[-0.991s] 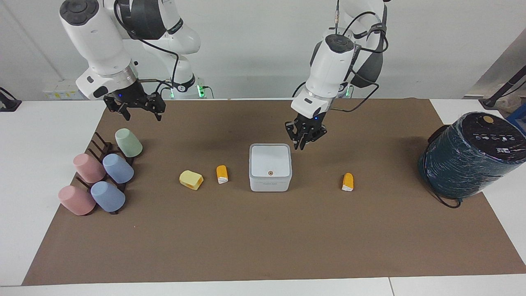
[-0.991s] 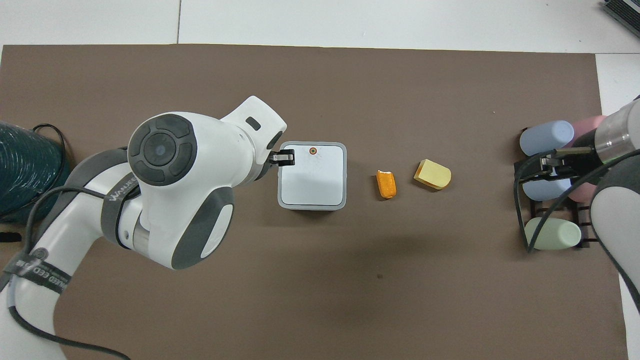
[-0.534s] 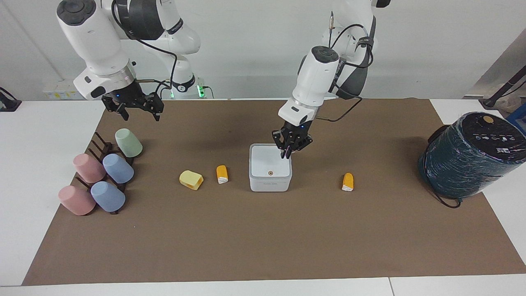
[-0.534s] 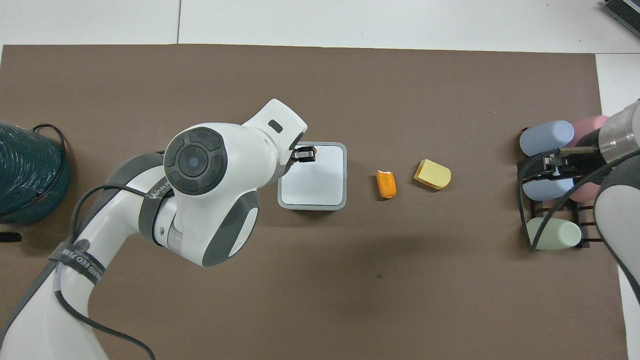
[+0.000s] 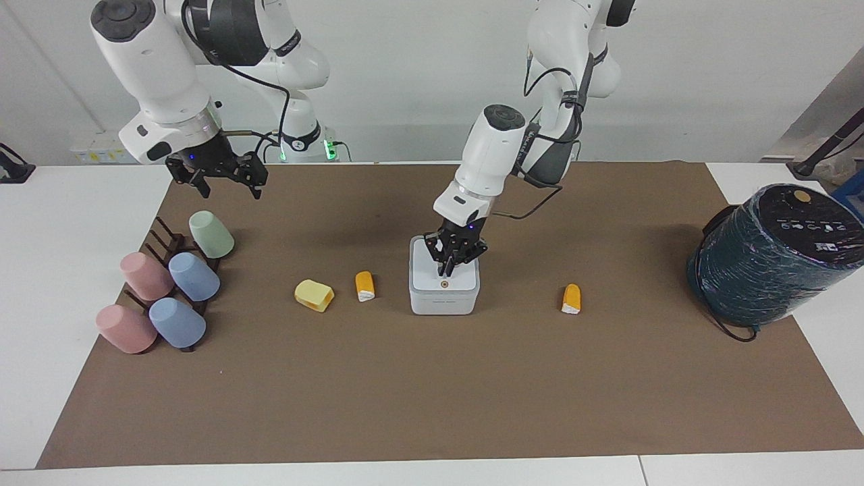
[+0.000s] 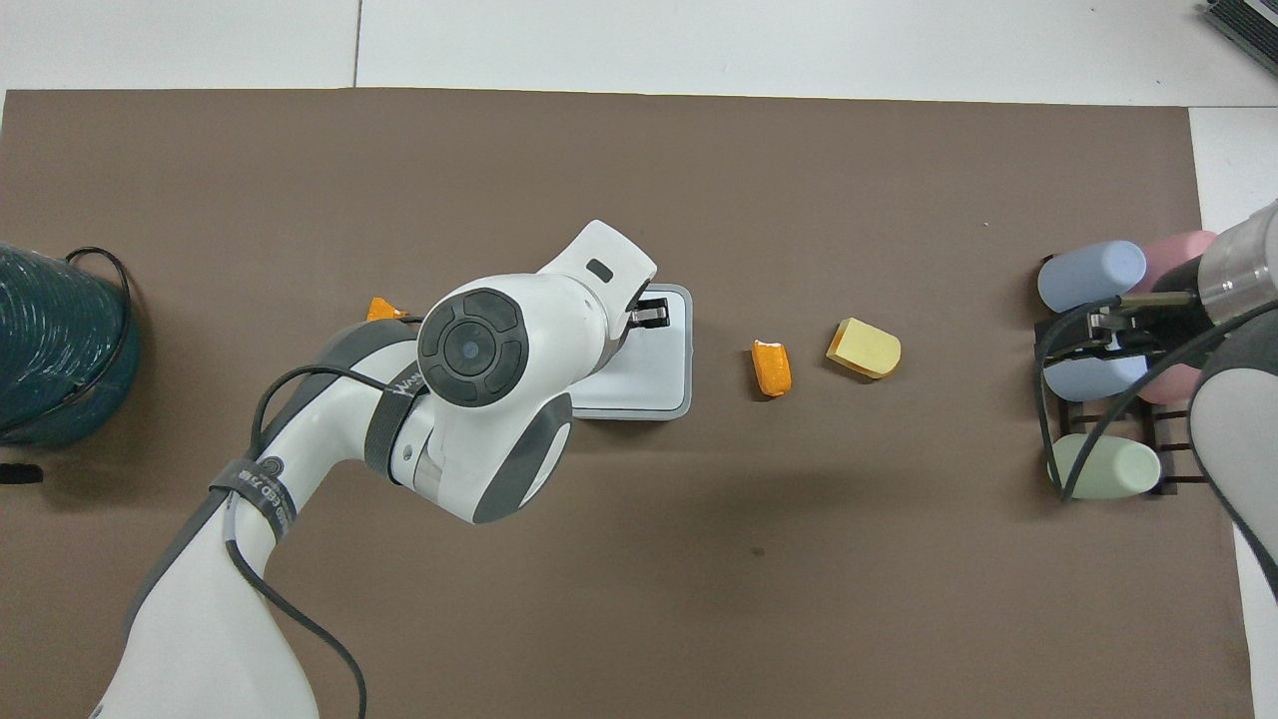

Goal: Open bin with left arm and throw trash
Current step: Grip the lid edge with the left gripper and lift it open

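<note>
1. Pressing the tiny orange button [image 5: 444, 284] looks like the step in hand: the left gripper [image 5: 451, 264] hangs fingertips-down over the lid of the bin [image 5: 443, 297], just short of the button, fingers drawn narrow and holding nothing.
2. To do it well, I judge the tips should shift slightly toward the lid's button edge, then drop straight down; a slanted push could skid on the smooth lid or nudge the light box along the mat.
3. The bin sits mid-table on the brown mat [image 5: 432, 391], lid still closed: a small white square box with rounded corners and a glossy, hard-looking shell.
4. The trash lies in 3 pieces on the mat. The yellow block [image 5: 314, 295] and 1 orange wedge [image 5: 364, 285] sit beside the bin toward the right arm's end; the other orange wedge [image 5: 572, 298] sits toward the left arm's end. All look soft, matte and rounded, the wedges white-tipped.
5. The right gripper [image 5: 214, 177] waits in the air over the mat's corner by the pastel cups [image 5: 172, 290], fingers spread wide and empty.
</note>
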`<state>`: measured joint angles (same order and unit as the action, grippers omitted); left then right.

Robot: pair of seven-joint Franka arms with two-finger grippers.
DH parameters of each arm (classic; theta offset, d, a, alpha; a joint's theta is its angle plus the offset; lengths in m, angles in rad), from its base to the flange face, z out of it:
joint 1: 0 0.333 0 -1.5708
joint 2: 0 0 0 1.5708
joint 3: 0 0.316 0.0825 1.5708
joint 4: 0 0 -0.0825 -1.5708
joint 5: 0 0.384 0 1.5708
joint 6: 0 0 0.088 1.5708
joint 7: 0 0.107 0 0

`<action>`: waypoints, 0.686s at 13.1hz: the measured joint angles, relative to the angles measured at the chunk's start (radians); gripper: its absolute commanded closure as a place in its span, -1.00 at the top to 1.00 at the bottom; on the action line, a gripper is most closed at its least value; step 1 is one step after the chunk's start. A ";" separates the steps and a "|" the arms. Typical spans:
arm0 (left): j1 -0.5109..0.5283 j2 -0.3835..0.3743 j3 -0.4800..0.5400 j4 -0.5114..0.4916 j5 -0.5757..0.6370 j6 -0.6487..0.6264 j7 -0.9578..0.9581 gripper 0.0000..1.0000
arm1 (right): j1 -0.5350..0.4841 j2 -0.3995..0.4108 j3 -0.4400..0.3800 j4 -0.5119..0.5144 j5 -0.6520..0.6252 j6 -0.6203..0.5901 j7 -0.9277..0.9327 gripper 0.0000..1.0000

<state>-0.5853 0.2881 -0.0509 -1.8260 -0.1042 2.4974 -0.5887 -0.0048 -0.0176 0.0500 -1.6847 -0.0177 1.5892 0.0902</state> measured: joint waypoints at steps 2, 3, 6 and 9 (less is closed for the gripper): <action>0.000 0.014 0.001 0.000 0.000 0.016 0.000 -0.67 | 0.004 0.000 0.002 0.000 0.000 0.001 0.000 1.00; 0.000 0.017 0.001 0.000 0.000 0.022 0.000 -0.67 | 0.006 0.000 0.002 0.000 0.000 0.009 0.000 1.00; -0.010 0.021 0.002 0.001 0.000 0.034 0.000 -0.67 | 0.010 0.000 0.002 -0.007 0.000 0.061 0.000 1.00; -0.012 0.027 0.003 0.025 0.000 0.000 0.000 -0.64 | 0.011 0.000 0.002 -0.020 0.000 0.086 0.000 1.00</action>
<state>-0.5968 0.3154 -0.0476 -1.8008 -0.1042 2.4973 -0.5887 0.0062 -0.0174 0.0522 -1.7042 -0.0176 1.6757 0.0902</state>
